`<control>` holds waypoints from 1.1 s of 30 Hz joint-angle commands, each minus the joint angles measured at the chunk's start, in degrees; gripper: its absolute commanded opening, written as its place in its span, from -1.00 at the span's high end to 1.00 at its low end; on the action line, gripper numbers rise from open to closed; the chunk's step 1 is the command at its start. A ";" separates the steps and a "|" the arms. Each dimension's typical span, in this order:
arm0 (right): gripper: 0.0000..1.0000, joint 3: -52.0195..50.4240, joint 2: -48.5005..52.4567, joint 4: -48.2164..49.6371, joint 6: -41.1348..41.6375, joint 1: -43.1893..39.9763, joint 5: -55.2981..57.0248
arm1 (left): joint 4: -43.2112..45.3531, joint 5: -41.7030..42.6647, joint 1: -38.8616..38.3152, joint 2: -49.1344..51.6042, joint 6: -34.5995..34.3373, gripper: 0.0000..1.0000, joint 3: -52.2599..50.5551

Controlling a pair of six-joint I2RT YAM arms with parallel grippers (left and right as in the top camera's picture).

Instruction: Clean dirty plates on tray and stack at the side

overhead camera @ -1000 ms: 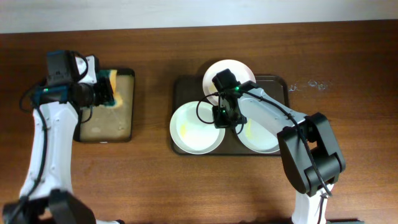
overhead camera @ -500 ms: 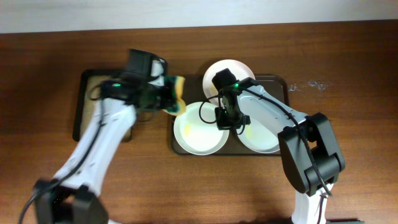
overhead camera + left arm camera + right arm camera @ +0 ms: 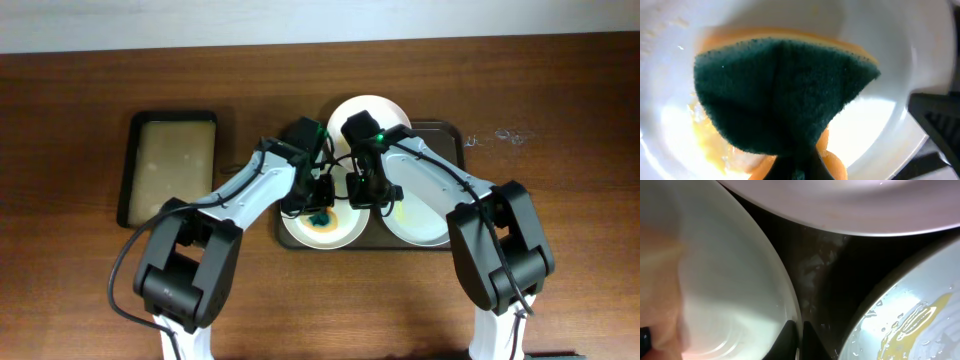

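Three white plates lie on the dark brown tray (image 3: 452, 135): a front-left plate (image 3: 340, 235), a back plate (image 3: 390, 108) and a front-right plate (image 3: 425, 225) with yellow smears (image 3: 920, 320). My left gripper (image 3: 318, 208) is shut on a green and orange sponge (image 3: 782, 95) pressed inside the front-left plate (image 3: 880, 120), which has yellow smears. My right gripper (image 3: 799, 335) is shut on the right rim of that front-left plate (image 3: 740, 310).
A smaller black tray with tan lining (image 3: 168, 165) sits at the left of the wooden table. Small clear droplets or crumbs (image 3: 500, 135) lie right of the brown tray.
My left arm has swung right from the black tray, carrying the sponge, and now presses it inside the front-left plate. The right gripper has stayed on that plate's rim.
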 commanded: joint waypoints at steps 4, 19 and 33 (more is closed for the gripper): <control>0.92 0.42 1.03 -0.26 -0.35 0.46 1.99 | -6.78 -25.99 -2.40 3.17 -0.92 1.00 -0.50; 0.91 0.42 1.03 -0.15 -0.33 0.46 1.99 | -4.26 -8.83 1.57 -6.86 -0.87 1.00 5.73; 0.92 0.46 1.03 -0.17 -0.37 0.46 2.71 | 2.23 -24.96 -1.77 -1.84 -3.50 1.00 -5.09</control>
